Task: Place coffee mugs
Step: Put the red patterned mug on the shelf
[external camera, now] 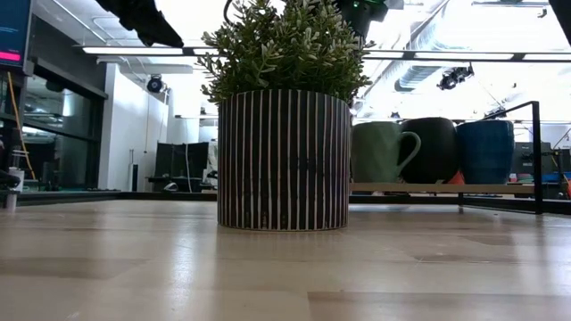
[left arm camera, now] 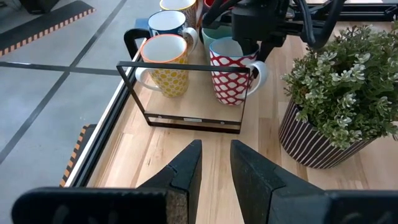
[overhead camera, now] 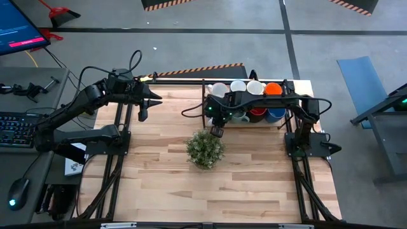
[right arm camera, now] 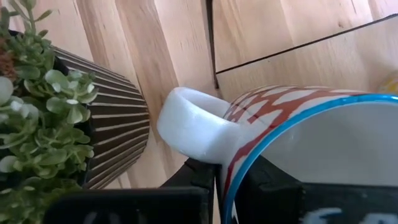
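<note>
A black wire rack (overhead camera: 205,95) on a wooden board at the table's far edge holds the coffee mugs (overhead camera: 255,87): white and orange ones in the far row, pale, red and blue ones nearer. My right gripper (right arm camera: 227,180) reaches over the rack's left end, shut on a red-and-white patterned mug (left arm camera: 231,78) with a blue rim. A yellow dotted mug (left arm camera: 166,68) stands beside it. My left gripper (left arm camera: 214,165) hovers mostly shut over the table left of the rack, pointing at it. In the low view the pot hides the held mug. My right gripper holds the patterned mug by its rim (right arm camera: 231,165) right beside the white handle (right arm camera: 199,134), one finger inside the mug and one outside. The fingers come from above, pointing down. The mug is upright with its base at the rack's board; whether it rests there I cannot tell.
A spiky green plant in a striped pot (overhead camera: 205,149) stands mid-table, just in front of the rack's left end and close to my right gripper. The rack's thin black frame (left arm camera: 186,66) rises around the mugs. Bare wooden table lies near and to both sides of the plant.
</note>
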{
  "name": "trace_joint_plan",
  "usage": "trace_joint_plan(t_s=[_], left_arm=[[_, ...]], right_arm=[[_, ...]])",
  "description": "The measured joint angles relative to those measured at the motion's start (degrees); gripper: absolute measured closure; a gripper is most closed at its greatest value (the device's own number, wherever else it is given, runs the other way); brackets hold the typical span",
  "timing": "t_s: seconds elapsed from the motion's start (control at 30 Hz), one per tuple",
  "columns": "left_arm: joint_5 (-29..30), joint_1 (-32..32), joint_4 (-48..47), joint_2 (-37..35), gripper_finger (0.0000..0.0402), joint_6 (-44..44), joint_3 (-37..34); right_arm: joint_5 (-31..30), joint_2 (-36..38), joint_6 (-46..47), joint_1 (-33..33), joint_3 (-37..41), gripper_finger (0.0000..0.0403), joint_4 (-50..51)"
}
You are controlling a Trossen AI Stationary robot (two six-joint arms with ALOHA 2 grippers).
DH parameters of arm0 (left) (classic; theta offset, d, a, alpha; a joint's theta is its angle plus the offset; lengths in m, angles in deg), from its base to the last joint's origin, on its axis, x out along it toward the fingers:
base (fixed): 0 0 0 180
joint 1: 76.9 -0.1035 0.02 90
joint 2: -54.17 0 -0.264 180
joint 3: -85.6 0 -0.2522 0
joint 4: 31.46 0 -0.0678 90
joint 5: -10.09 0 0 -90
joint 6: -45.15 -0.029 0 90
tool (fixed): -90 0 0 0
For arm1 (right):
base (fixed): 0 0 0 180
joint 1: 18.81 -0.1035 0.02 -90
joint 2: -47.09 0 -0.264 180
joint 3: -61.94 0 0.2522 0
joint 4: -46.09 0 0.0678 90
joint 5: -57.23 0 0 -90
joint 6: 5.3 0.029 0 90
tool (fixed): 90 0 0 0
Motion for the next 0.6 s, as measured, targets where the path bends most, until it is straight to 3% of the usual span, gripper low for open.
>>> trace_joint_plan(t_s=[0.43,0.6], left_arm=[[0.00,0.00,0.00,0.00,0.0326,0.02,0.00],[0.00,0.00,0.00,0.00,0.0326,0.00,0.00]], right_arm=[[-1.88,0.00,1.15,0.04,0.00,0.0386,-0.01],[-1.71,0.00,1.18,0.02,0.00,0.0365,-0.08]])
